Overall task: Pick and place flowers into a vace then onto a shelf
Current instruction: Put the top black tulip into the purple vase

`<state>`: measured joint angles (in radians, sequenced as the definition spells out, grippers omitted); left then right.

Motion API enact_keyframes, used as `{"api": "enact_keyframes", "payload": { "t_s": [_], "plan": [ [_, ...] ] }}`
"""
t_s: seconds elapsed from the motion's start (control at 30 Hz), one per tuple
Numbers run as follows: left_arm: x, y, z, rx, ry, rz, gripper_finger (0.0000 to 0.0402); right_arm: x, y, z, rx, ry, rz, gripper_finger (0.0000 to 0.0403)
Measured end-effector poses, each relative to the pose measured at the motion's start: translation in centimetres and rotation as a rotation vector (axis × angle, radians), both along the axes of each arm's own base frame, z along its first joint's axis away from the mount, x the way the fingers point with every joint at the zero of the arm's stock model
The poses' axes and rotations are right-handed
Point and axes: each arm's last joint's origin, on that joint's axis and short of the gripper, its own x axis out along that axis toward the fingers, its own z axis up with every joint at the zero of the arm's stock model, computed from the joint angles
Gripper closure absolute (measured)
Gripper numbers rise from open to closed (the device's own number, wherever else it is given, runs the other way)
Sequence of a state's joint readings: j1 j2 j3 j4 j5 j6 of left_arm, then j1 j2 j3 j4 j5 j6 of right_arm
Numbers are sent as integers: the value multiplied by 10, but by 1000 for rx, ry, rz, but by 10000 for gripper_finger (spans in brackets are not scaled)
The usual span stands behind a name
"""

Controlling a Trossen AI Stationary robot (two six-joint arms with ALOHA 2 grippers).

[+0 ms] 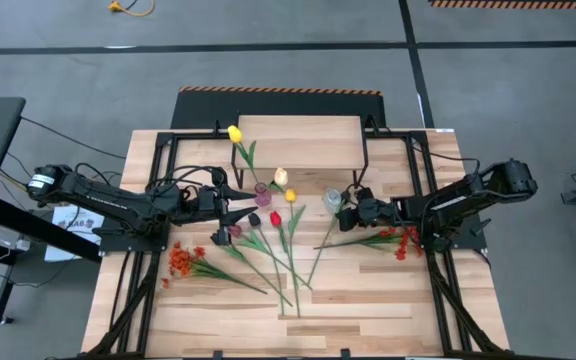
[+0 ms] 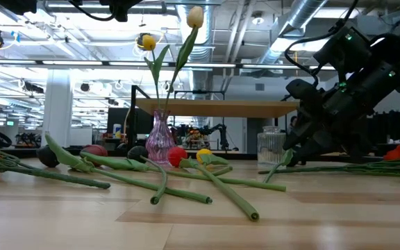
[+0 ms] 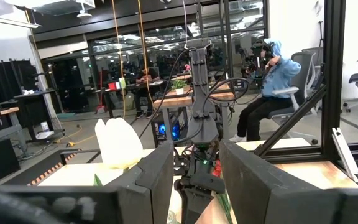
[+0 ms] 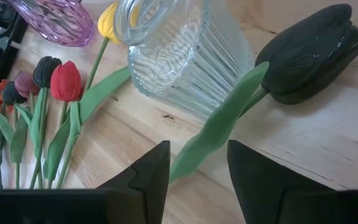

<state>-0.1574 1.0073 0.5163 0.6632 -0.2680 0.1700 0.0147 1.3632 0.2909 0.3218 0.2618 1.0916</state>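
Observation:
A pink glass vase (image 2: pixel 160 139) stands on the table in front of the shelf (image 1: pixel 298 140). It holds a yellow tulip (image 2: pixel 148 42) and a cream tulip (image 2: pixel 195 15) by their stems. My left gripper (image 3: pixel 196 149) hangs open above the table beside the cream head (image 3: pixel 118 143), with nothing between its fingers. My right gripper (image 4: pixel 199 149) is low and open beside a clear ribbed glass vase (image 4: pixel 185 56). Its fingers stand on either side of the leaf (image 4: pixel 219 121) of a dark tulip (image 4: pixel 312 53) that lies on the table. My right gripper slants down over the dark tulip's leaf (image 4: pixel 194 158), a finger on each side of it. Whether the fingers touch the leaf I cannot tell. The tulip lies on the table with its head beside the clear vase.
Loose tulips, red (image 1: pixel 275 217), yellow (image 1: pixel 290 195) and maroon (image 1: pixel 253 220), lie in a fan at the table's middle, stems toward the near edge. Orange sprays lie at the left (image 1: pixel 180 260) and right (image 1: pixel 403 240). A person (image 3: pixel 272 81) sits in the room beyond.

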Motion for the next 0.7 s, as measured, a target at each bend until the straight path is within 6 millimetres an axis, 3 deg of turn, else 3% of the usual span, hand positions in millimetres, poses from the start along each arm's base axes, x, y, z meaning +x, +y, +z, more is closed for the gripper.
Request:
{"api": "enact_keyframes", "payload": {
  "t_s": [0.7],
  "plan": [
    [0,0,0,0,0,0,280,0,2,0,14,-5,-2,248]
  ]
}}
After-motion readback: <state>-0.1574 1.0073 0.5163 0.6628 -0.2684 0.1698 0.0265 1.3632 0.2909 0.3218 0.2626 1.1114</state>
